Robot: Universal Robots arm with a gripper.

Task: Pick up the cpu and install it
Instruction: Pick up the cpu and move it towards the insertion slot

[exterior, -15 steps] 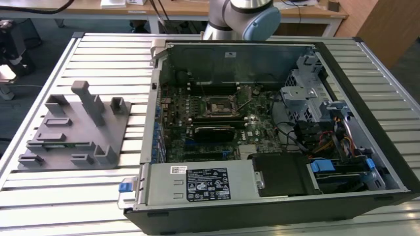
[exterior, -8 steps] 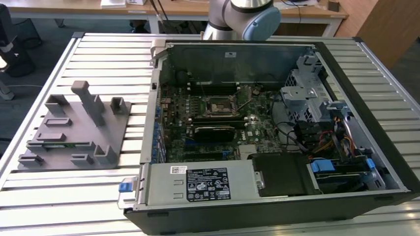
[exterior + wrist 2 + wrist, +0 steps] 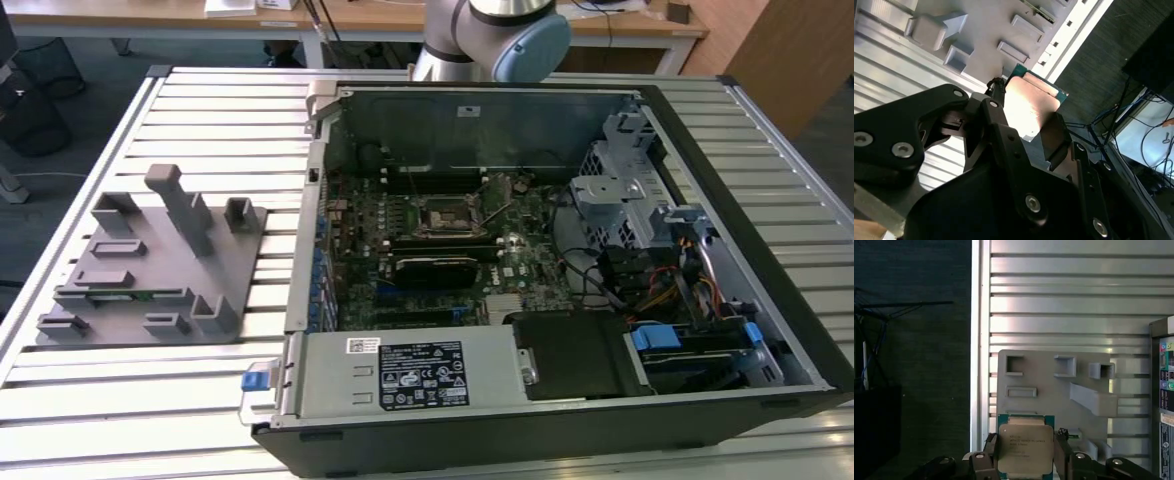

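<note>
The slatted tabletop (image 3: 134, 400) carries an open computer case (image 3: 534, 440) and, on the exterior view's left of it, a grey fixture (image 3: 134, 300). In the first wrist view the end effector (image 3: 1026, 452) is about half open and grips the cpu (image 3: 1025, 440) by two opposite edges. The fixture lies behind the chip, so I judge the chip is held in the air above it. The cpu looks light, thin and stiff. Its metal top is smooth and probably slippery, and its underside is likely fragile, so the edges are the safe place to hold it.
</note>
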